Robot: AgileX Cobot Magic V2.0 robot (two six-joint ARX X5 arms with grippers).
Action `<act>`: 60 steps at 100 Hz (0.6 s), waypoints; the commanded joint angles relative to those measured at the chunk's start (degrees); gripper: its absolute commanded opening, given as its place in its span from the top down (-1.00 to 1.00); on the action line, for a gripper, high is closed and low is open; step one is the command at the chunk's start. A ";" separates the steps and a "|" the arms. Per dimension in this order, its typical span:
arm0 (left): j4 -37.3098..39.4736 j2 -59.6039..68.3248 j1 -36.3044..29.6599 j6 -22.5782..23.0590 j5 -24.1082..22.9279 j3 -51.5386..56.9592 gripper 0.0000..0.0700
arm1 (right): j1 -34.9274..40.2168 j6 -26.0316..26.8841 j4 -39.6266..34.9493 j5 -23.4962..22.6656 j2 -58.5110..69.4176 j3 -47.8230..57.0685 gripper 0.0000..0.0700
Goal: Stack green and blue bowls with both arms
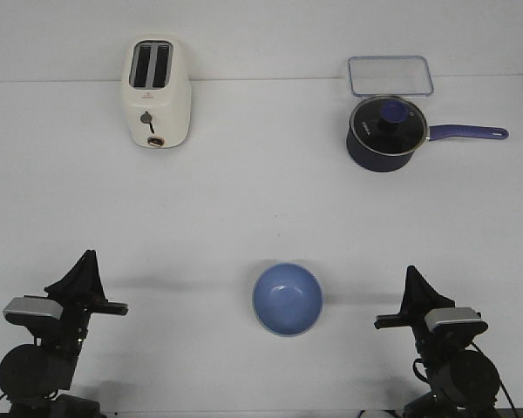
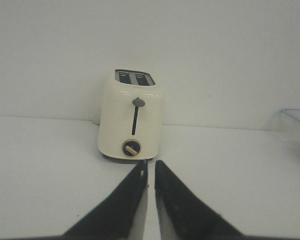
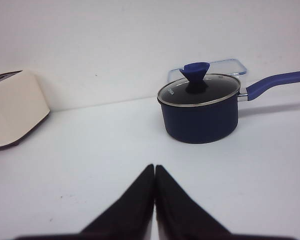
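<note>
Blue bowl (image 1: 287, 299) upright on the white table (image 1: 244, 200), between the two grippers, touching neither. Only a blue bowl shows; if a green one sits beneath it, cannot tell.

Left gripper (image 1: 89, 257) well above the table at the near edge, well to the bowl's left; fingers (image 2: 132, 187) nearly together, a thin gap between them, nothing held. Straight beyond their tips, well apart: cream toaster (image 2: 131, 120), lever and dial facing the fingers.

Right gripper (image 1: 411, 274) near the bowl's right side; fingers (image 3: 165, 187) pressed together, empty. Beyond the tips and off to the right: dark navy saucepan (image 3: 200, 117) with glass lid and blue knob, handle pointing away from the toaster. Clear lidded container (image 1: 390, 76) just behind the pan.

Open tabletop between each gripper and the bowl.
</note>
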 commanded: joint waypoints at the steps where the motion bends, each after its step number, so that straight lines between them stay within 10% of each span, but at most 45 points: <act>1: 0.85 -0.17 -0.04 0.39 -0.13 0.72 0.96 | 0.20 -0.46 0.61 0.09 -0.31 0.09 1.00; 47: 0.20 -1.97 1.55 3.52 0.02 -0.96 0.96 | 0.20 -0.44 0.61 0.09 -0.31 0.09 1.00; 60: -0.31 -6.82 5.90 6.05 6.47 -7.10 0.96 | 0.20 -0.46 0.59 0.09 -0.31 0.09 1.00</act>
